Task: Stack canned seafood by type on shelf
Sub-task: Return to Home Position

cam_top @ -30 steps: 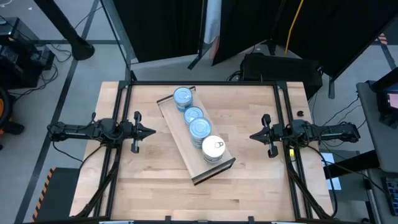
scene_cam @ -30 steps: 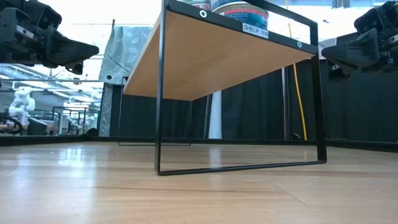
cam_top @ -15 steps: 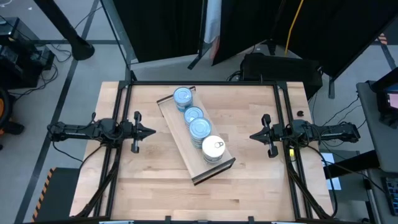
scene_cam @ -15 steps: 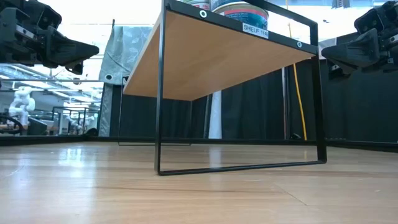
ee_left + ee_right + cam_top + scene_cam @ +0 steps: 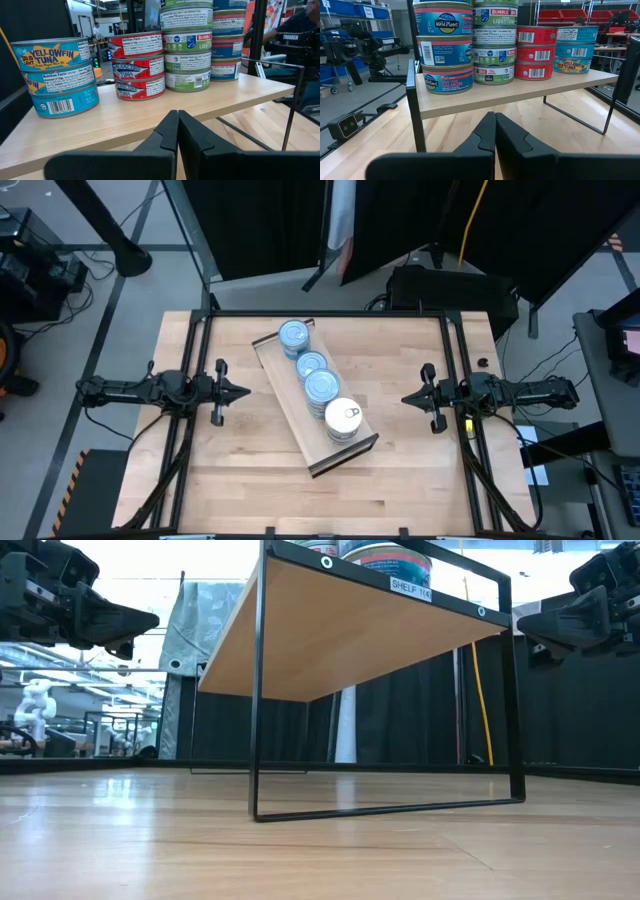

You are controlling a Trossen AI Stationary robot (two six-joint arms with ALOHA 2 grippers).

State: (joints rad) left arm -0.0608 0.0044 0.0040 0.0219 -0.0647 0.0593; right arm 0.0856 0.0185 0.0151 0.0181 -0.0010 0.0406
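Observation:
The shelf, a light-wood board on black wire legs, stands slantwise mid-table. On it the canned seafood stands in a row of stacks: three with light-blue tops and one with a silvery pull-tab top. The left wrist view shows yellowfin tins, red tuna tins and green-labelled tins. The right wrist view shows salmon tins nearest. My left gripper hovers shut, left of the shelf. My right gripper hovers shut on its right side.
A black frame rail borders the tabletop. Bare wood lies between each gripper and the shelf and along the near edge. In the low view the shelf's underside stands high on its wire leg frame, and both arms hang above table level.

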